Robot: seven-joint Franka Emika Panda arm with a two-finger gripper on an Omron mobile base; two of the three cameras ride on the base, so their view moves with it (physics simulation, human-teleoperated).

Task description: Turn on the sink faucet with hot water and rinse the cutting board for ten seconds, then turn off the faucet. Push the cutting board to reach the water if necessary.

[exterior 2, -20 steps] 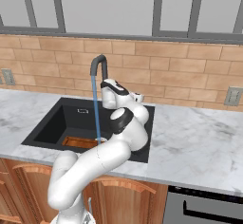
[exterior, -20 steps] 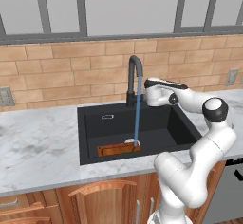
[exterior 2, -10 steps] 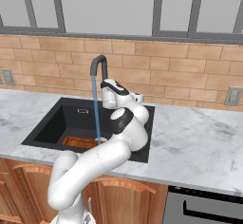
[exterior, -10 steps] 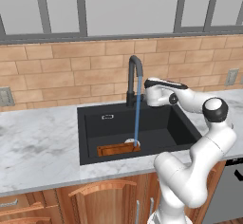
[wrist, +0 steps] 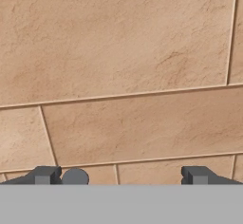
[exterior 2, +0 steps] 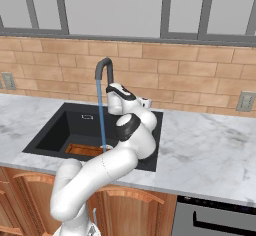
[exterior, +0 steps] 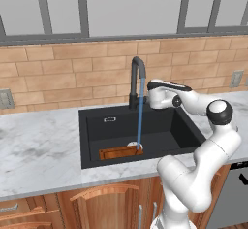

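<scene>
Right now I hold my end effector (exterior: 151,97), fingers spread and empty, just right of the sink faucet (exterior: 137,80), while the water (exterior: 140,114) strikes the cutting board (exterior: 121,152) below it; I'd wait, then nudge its lever gently.

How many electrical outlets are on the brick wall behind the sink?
2: one outlet is on the wall far left of the sink faucet, the other outlet far to its right. More could lie outside the camera views.
</scene>
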